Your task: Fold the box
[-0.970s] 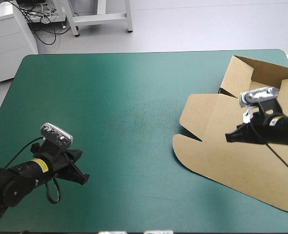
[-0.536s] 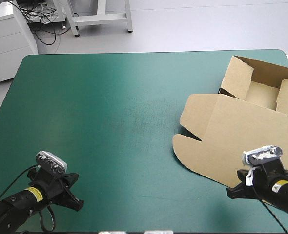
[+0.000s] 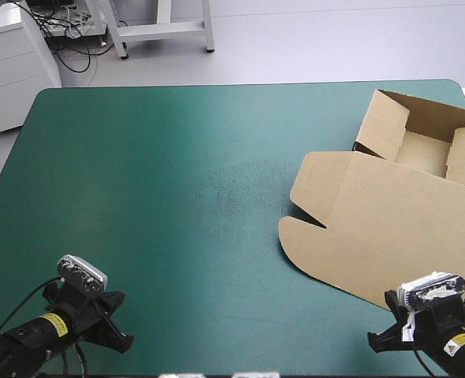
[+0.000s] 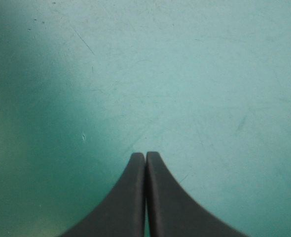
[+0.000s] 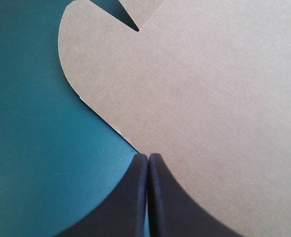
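While the brown board box lies on the right of the teal-green table cover, walls raised, lid flat, the left gripper and the right gripper have fingers pressed together, empty, the latter at the lid's near edge.

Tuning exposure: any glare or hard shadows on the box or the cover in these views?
High view: no glare on the box; the teal-green cover is lit unevenly, paler toward the right and darker toward the left. Left wrist view: the cover darkens to one side of the left gripper. Right wrist view: the box ahead of the right gripper is evenly lit, with no hotspot.
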You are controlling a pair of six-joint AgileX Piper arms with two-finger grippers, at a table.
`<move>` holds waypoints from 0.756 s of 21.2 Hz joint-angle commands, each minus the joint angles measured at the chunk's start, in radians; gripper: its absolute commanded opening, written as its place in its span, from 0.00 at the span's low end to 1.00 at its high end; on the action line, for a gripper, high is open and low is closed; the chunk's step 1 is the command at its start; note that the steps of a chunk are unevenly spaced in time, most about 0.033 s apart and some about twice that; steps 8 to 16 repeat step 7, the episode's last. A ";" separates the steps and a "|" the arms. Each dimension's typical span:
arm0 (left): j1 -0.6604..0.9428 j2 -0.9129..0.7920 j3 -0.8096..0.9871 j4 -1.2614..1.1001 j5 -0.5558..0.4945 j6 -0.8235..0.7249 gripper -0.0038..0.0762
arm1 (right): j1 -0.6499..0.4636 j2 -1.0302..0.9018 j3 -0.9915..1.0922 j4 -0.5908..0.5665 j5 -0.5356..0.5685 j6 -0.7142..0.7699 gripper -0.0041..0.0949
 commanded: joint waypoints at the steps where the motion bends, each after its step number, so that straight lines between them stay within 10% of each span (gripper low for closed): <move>1: -0.004 0.005 0.006 -0.015 -0.071 -0.001 0.01 | 0.004 0.009 -0.025 0.021 -0.060 -0.012 0.02; 16: -0.004 0.005 0.010 -0.023 -0.078 -0.005 0.01 | 0.004 0.009 -0.025 0.021 -0.060 0.002 0.02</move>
